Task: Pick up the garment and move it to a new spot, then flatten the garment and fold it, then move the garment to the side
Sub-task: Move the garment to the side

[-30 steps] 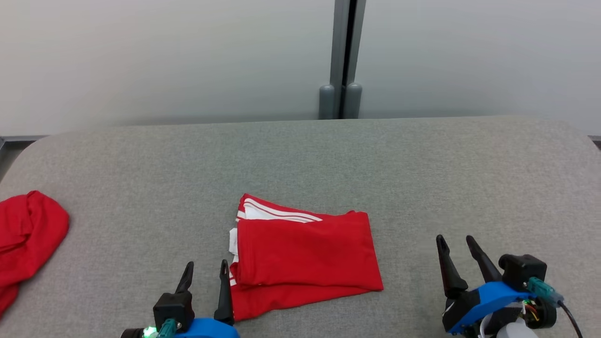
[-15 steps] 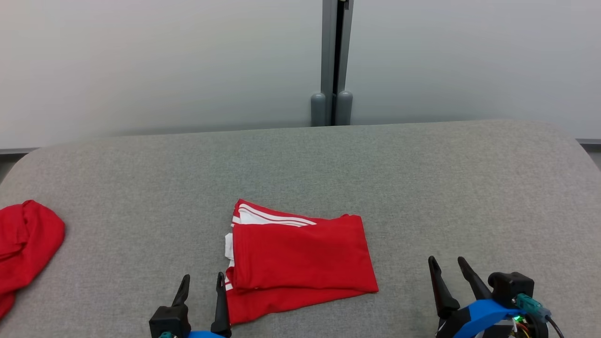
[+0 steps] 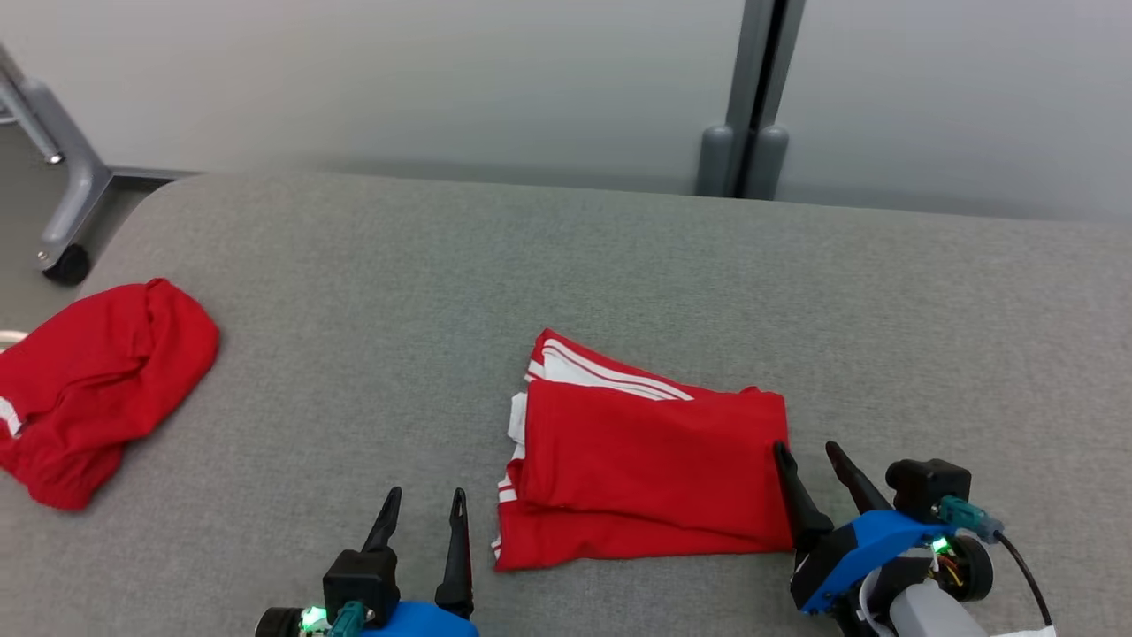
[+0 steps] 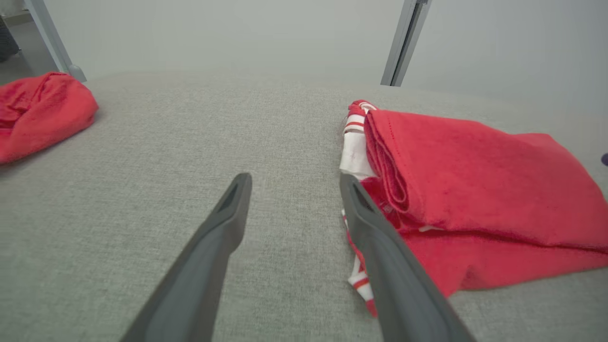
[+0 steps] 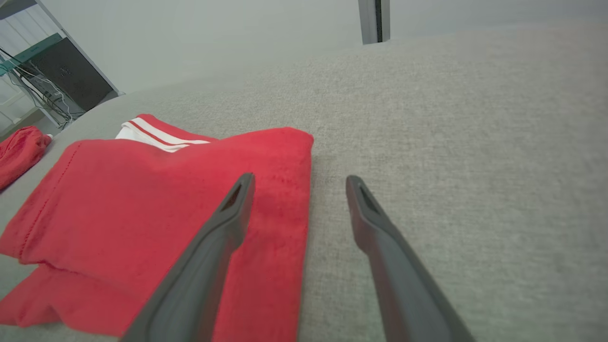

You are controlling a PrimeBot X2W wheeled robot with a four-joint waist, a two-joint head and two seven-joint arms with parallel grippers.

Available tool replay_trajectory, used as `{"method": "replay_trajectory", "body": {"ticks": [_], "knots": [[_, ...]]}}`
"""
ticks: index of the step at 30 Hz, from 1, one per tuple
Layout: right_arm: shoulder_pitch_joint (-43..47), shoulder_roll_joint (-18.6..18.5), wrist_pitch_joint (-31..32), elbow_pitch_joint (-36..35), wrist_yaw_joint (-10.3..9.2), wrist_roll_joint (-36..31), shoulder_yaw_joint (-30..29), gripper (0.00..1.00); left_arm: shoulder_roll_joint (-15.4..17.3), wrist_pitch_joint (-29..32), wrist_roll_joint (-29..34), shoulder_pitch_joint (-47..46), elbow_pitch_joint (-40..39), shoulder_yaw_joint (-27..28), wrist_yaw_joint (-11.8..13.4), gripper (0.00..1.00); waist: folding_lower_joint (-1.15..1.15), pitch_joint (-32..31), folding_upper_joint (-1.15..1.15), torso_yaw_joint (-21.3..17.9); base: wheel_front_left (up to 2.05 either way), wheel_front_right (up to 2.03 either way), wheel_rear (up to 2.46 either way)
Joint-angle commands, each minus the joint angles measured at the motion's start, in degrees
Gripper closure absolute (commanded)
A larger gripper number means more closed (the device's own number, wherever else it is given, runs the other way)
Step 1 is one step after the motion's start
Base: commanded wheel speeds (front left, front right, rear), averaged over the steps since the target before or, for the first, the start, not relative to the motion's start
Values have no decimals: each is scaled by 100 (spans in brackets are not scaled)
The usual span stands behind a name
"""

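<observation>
Left gripper [image 3: 424,494]: fingers spread wide, nothing held; it is set low, just beside the left edge of the folded garment [image 3: 650,469].
Right gripper [image 3: 805,448]: fingers spread wide, nothing held; one finger is placed over the garment's right edge, the other over bare table [image 3: 354,265]. Contact cannot be told.
Where the garment lies: red, white-striped, laid flat between both grippers near the table's front.
Left wrist view: stacked folds are shown side-on.
Right wrist view: a dark cabinet [image 5: 71,71] with cables is seen beyond the table.
Far left: a crumpled red cloth [image 3: 97,380], well apart.
Farthest: a grey post [image 3: 752,97].
</observation>
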Motion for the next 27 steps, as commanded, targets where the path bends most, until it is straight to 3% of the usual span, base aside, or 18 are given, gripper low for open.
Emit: {"method": "replay_trajectory", "body": {"ticks": [1,6,10,11,12,13,17,22,27], "knots": [[-168,-17,-16,171,1,120,-38,0,0,-25,25,-80,-31,-47,30,0,-1,287,0,325,0,0,0],[-444,-78,-16,737,1,448,-1,0,-1,-24,46,-150,-93,-69,46,0,-1,489,0,563,0,0,0],[-487,18,162,1091,18,923,623,0,-1,-24,13,-222,-178,-121,66,0,-1,622,0,649,0,0,0],[-493,29,201,1098,31,1050,812,6,-1,-25,3,-231,-191,-136,71,0,-1,654,0,657,0,0,0],[-485,28,245,1098,32,1179,1004,67,-1,-24,-6,-247,-199,-153,80,0,-1,681,0,657,0,0,0],[-473,12,265,1092,34,1322,1160,100,-1,-24,-27,-271,-214,-182,88,0,-1,703,0,653,0,0,0],[-506,-294,145,1140,26,1634,1536,100,-1,-24,-60,-344,-234,-251,111,0,-1,722,0,586,0,0,0],[-674,-504,27,1096,-1,1746,1576,100,-1,-25,-69,-326,-254,-238,92,0,-1,590,0,310,0,0,0],[-706,-524,-5,632,-4,1626,1368,100,-3,-25,-101,-320,-180,-246,-24,0,-1,355,0,-446,0,0,0]]}}
